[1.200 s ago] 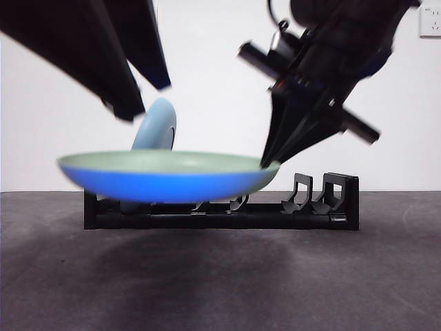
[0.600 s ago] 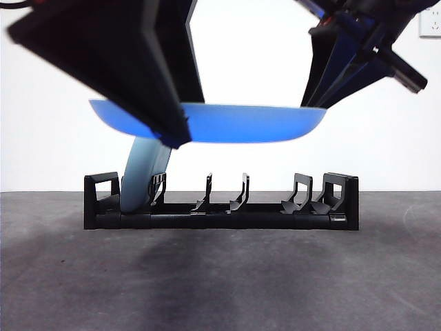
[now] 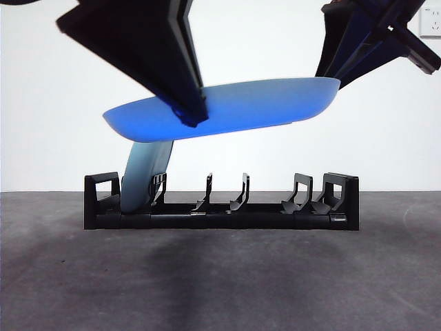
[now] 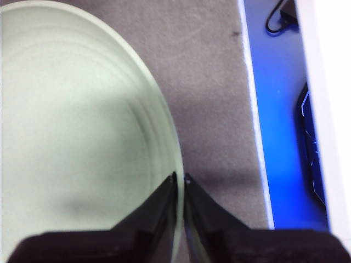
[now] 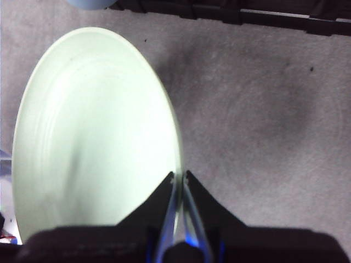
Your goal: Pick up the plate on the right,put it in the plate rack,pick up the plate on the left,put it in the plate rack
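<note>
We start at the left claw point(image 4: 180, 178): its two black jaws are pinched almost together on the rim of the plate point(image 4: 77, 137), whose pale green inside spreads away from the tips to one side, with grey table point(image 4: 214, 98) on the other. The right claw point(image 5: 179, 175) shows us the same thing from its own wrist, jaws closed to a thin slit on the edge of that same plate point(image 5: 93, 142), pale green face filling one side of the jaws and bare grey table point(image 5: 263, 109) on the other.

From the front we see both claws holding the plate point(image 3: 234, 110) in the air between them, one dark claw point(image 3: 193, 117) gripping it near its lower end, the other point(image 3: 334, 76) at its higher end, so the blue underside tilts up toward that second claw. The claw near the lower end is the left one, the other the right.

Below the claws and well clear of the held plate, the black rack point(image 3: 220, 207) sits on the table point(image 3: 220, 283). A second plate, light blue point(image 3: 145, 176), stands in the slots at one end of it, leaning, its top hidden behind the lower end of the raised plate. The other dividers along the rack hold nothing.
</note>
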